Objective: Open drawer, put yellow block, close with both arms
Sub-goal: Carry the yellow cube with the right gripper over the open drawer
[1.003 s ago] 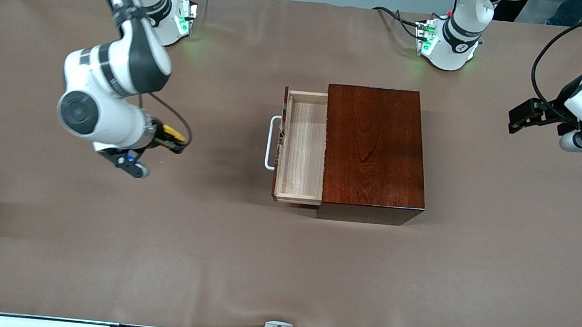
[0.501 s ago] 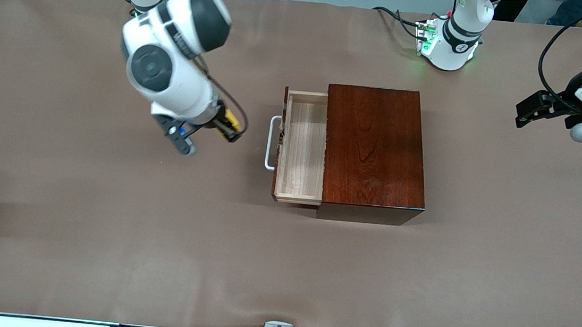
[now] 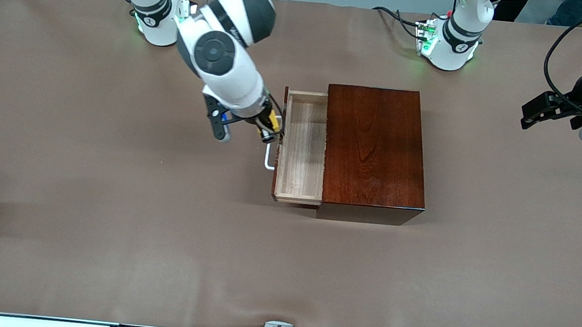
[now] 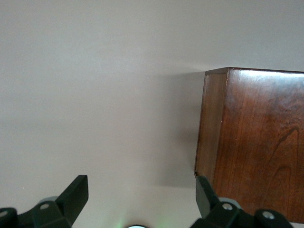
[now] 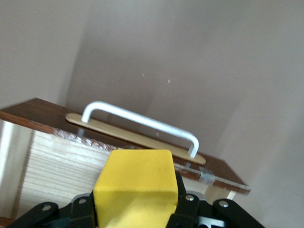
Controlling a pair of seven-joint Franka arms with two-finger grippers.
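Gripping the yellow block (image 5: pixel 134 185), right end effector (image 3: pixel 268 129) over drawer (image 3: pixel 302 148).

Yellow block (image 5: pixel 135 183), mahogany box (image 3: pixel 374 147), white handle (image 5: pixel 142 123).

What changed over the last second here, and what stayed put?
The right gripper, shut on the yellow block, travelled from the right arm's end of the table to the drawer front, above its handle. The left gripper, open, drifted slightly away from the box. Drawer and box unmoved.
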